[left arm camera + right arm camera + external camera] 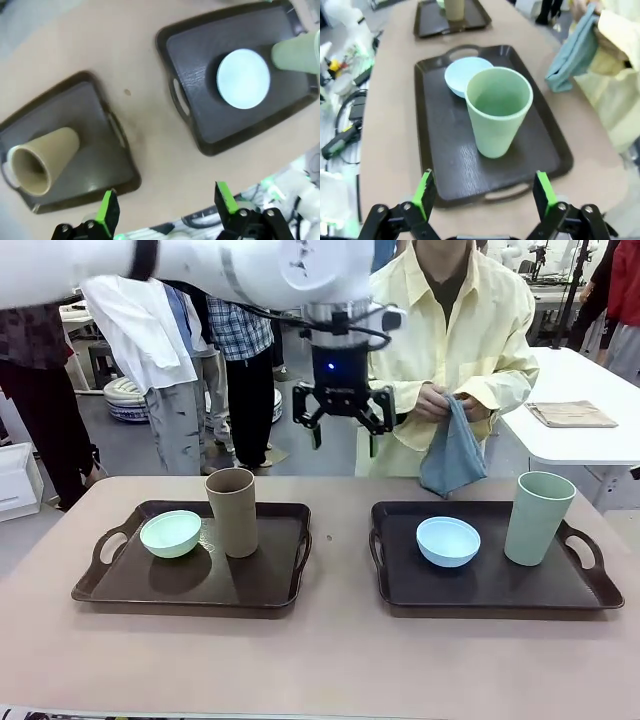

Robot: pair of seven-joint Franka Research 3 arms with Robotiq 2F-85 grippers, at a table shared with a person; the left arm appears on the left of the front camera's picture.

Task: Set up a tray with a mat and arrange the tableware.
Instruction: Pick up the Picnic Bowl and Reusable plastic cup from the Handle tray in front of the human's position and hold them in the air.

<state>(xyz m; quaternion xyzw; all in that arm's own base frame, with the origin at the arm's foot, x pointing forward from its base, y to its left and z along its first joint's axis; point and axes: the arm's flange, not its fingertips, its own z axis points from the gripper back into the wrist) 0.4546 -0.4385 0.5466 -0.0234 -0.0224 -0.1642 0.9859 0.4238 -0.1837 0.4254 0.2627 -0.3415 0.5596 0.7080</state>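
Two dark brown trays lie on the table. The left tray holds a mint green bowl and a brown tumbler. On the right tray stand a light blue bowl and a pale green tumbler. At the far side a person holds a blue cloth mat in both hands. My left gripper hangs open, high above the gap between the trays; its wrist view looks down on the brown tumbler and the blue bowl. My right gripper is open high off the right end of the right tray, with the mat beyond it.
A white side table at the right carries a folded beige cloth. People stand behind the far edge. Cables and tools lie off the table's edge on the robot's side. Bare tabletop runs between and in front of the trays.
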